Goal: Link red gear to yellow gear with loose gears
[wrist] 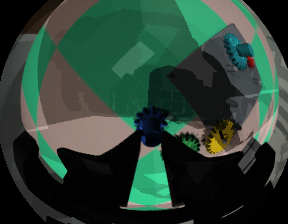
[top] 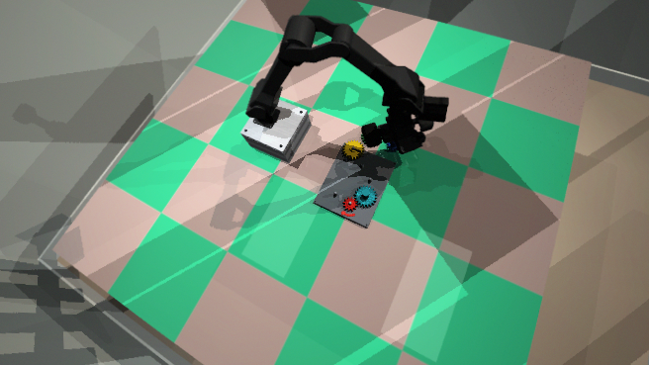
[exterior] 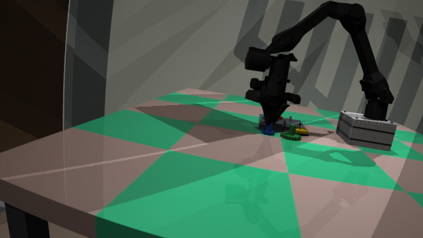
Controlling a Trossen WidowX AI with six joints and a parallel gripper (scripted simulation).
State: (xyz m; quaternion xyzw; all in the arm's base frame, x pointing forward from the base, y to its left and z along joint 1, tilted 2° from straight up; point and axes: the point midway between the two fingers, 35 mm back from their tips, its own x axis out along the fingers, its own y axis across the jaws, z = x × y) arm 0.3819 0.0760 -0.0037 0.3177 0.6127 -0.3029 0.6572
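My gripper [exterior: 270,124] [wrist: 151,133] is shut on the upright stem of the blue gear [exterior: 268,132] [wrist: 150,120], low at the table beside the grey board [top: 346,184] [wrist: 210,65]. The top view mostly hides that gear behind the fingers. The green gear [exterior: 291,135] [wrist: 188,142] stands on the table between the blue gear and the yellow gear [top: 353,151] [exterior: 302,131] [wrist: 215,144]. The teal gear [top: 366,197] [wrist: 235,51] is on the board right beside the red gear [top: 349,206] [wrist: 251,62]. Several pegs, such as this bare peg [top: 334,195], stand between red and yellow.
The arm's metal base box [top: 277,133] [exterior: 367,133] stands on the yellow gear's side of the board. The red arrow [top: 343,213] lies by the red gear at the board's far end from my gripper. The arm's shadow darkens the board near the yellow gear.
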